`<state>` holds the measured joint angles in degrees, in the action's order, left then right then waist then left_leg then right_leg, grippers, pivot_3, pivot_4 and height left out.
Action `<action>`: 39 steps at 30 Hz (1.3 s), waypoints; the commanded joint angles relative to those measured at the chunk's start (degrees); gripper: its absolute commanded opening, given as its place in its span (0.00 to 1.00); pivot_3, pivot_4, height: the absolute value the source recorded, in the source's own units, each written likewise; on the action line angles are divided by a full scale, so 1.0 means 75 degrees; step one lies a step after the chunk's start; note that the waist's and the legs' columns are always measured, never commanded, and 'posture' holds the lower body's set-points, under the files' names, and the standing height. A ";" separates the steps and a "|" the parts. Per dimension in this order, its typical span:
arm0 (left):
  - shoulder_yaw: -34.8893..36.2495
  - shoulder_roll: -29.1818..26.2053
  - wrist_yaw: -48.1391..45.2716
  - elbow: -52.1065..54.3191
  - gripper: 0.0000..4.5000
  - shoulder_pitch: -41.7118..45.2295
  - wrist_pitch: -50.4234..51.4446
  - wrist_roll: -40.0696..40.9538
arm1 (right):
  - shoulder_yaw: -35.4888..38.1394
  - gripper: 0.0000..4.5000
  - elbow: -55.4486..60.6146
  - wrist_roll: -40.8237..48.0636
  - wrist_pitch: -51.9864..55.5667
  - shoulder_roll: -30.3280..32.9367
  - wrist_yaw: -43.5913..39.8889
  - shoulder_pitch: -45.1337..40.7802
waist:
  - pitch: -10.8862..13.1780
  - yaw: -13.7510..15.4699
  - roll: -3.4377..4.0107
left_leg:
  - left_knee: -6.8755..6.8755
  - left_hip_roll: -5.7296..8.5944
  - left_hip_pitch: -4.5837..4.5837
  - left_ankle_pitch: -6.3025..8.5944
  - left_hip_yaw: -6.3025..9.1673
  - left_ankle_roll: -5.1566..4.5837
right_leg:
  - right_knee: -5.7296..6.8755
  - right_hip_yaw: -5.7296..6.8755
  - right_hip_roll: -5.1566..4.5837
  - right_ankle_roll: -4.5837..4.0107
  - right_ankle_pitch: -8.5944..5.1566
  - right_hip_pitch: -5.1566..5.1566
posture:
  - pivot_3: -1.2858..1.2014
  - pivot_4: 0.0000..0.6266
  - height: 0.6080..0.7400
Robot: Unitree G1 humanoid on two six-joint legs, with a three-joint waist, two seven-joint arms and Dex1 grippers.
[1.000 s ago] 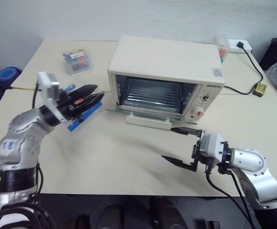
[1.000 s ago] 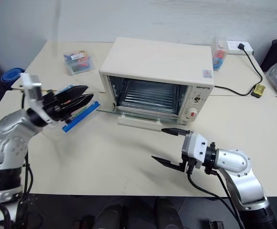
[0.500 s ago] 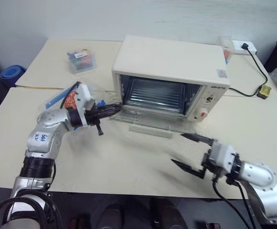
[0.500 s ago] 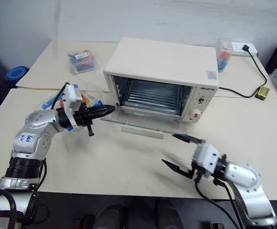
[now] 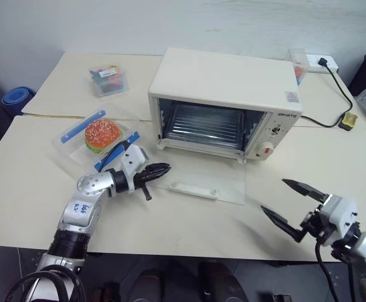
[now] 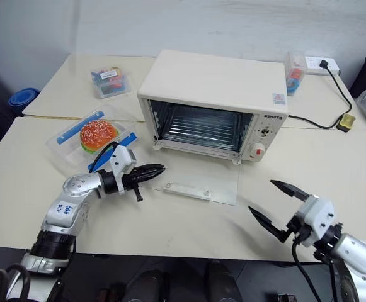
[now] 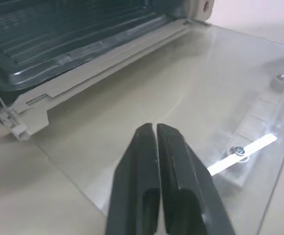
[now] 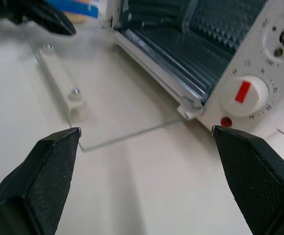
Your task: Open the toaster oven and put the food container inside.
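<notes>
The toaster oven is seen on the table with its glass door dropped flat; the food container lies left of it; the left gripper is clenched at the door's corner, grasping nothing; the right gripper is spread wide.

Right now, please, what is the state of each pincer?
Left pincer: closed, holding nothing, above the oven's glass door.
Right pincer: wide open, empty.

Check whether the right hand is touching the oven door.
Apart. The left eye view shows the right hand open, with bare table between it and the oven door.
</notes>
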<state>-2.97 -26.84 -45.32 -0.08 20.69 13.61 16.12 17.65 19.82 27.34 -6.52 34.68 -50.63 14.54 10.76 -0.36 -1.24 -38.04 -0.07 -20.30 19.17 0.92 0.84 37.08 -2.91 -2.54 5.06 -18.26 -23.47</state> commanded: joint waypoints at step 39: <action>0.5774 -0.3813 0.5567 -0.0331 0.99 -0.0786 0.8180 0.6212 | -0.1775 1.00 -0.0584 0.0363 0.0328 -0.0936 -0.0836 -0.3211 | -0.0010 -0.0224 -0.0021 | 0.0025 0.0003 -0.0015 0.0014 0.0028 0.0012 | -0.0008 0.0043 -0.0021 -0.0025 -0.0014 -0.0020 | 0.52 0.24 1.00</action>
<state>41.15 -54.19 -3.64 -1.51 13.34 72.91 63.23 4.24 13.30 30.03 -3.60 27.90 -57.47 -9.63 10.68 -2.04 -1.39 -37.85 -0.05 -20.43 19.26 1.12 0.96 37.00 -2.60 -2.68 4.88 -18.36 -23.65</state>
